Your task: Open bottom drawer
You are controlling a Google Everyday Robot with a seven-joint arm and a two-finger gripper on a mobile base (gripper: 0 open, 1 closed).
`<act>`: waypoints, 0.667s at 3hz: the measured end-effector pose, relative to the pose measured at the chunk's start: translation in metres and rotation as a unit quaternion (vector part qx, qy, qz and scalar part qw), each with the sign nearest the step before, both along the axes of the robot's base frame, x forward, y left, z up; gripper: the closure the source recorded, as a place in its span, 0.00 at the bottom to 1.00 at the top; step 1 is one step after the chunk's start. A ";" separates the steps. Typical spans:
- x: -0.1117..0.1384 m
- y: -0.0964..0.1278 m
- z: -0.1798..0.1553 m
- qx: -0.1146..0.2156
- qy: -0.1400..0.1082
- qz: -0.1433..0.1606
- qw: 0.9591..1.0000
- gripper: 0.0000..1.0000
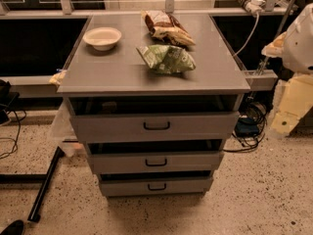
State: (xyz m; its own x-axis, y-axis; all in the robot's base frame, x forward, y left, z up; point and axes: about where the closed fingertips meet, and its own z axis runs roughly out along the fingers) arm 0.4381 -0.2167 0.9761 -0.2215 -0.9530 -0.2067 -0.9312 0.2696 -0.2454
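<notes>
A grey cabinet stands in the middle with three drawer fronts stacked. The bottom drawer [155, 186] is the narrowest and lowest front, just above the floor, with a small black bar handle [157, 186] at its centre. A dark gap shows above its top edge. The mid-sized front [155, 162] and the widest front [154, 126] sit above it, each with a dark gap above too. My gripper [288, 114] is at the far right edge, pale cream below the white arm [299, 35], well to the right of the cabinet and touching no drawer.
On the cabinet top [112, 75] lie a white bowl [102, 37], a green bag [166, 58] and a brown snack bag [166, 27]. Cables [247, 131] lie on the floor to the right. A black pole [45, 185] lies at the left. Speckled floor [254, 195] spreads in front.
</notes>
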 end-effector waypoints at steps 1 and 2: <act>0.000 0.000 0.000 0.000 0.000 0.000 1.000 0.00; -0.001 0.002 -0.006 0.010 -0.004 0.000 1.000 0.19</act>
State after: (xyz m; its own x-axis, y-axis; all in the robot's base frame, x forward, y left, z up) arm 0.4372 -0.2146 0.9699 -0.2190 -0.9491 -0.2266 -0.9293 0.2736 -0.2480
